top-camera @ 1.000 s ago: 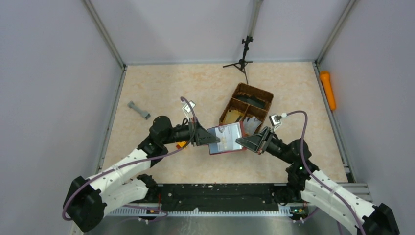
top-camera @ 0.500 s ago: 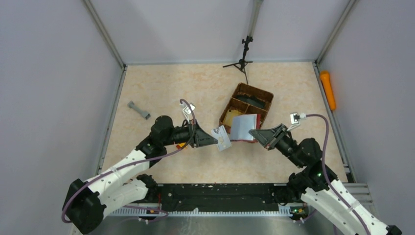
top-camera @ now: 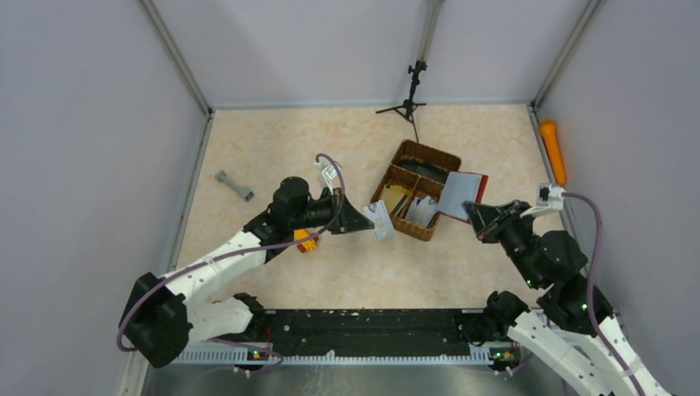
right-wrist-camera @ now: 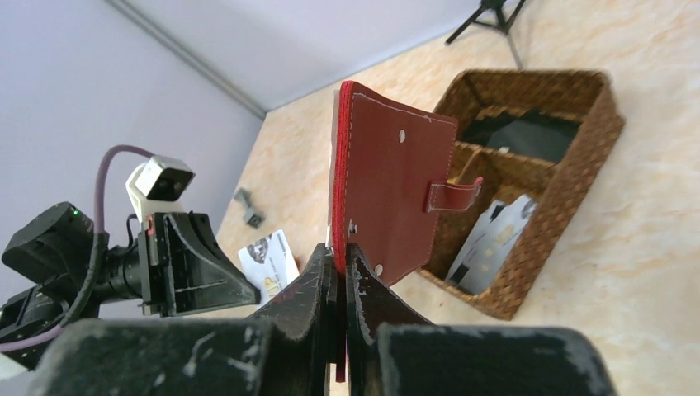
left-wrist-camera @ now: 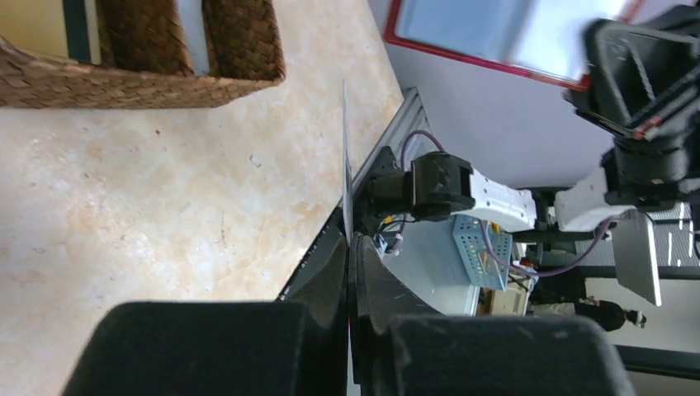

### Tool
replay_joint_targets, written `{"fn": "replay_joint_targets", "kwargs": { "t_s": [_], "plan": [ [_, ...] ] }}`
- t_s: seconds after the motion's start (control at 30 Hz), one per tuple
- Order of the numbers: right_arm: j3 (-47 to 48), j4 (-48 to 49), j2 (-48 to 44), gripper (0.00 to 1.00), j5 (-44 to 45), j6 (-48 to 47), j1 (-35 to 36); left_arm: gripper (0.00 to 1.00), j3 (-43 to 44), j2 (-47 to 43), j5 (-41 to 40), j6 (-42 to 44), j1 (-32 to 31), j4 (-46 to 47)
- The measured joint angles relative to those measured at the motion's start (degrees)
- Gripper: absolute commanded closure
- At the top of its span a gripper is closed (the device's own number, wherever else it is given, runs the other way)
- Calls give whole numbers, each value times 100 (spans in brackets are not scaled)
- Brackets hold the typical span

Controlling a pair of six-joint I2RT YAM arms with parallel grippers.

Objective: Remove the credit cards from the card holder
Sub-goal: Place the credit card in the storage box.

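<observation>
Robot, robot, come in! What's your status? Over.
Left jaws shut on a credit card, beside the wicker basket. Right jaws shut on the card holder, held up in the air. Nothing blocking either arm. Over.

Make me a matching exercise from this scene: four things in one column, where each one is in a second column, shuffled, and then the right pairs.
Things
1. card holder
2. credit card
3. wicker basket
4. orange block

Places
A. lying on the table, left of the basket
B. pinched in the left gripper
C. standing on the table with loose cards inside
D. pinched in the right gripper

Pairs: 1-D, 2-B, 3-C, 4-A
</observation>
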Motion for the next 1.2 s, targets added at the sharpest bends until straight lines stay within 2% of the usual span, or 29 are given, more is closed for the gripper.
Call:
{"fn": "replay_joint_targets", "kwargs": {
  "t_s": [0.23,0.57,0.7,0.9,1.2],
  "plan": [
    [256,-267,-278,100,752,-490,0,100,667,1110,-354,50,0,-57],
    [535,-372,-553,100,1451,-1228,0,100,2632,3086,-358,116,-20,-389],
    [627,-326,-610,100,1576,-1449,0,100,3696,3862,-291,435,-133,-1167],
    [632,-302,-608,100,1589,-1552,0,100,5709,5045,-129,1329,-240,-3075],
    [627,-236,-608,100,1556,-1541,0,100,7399,6389,-160,1930,-463,-4623]
  ]
}}
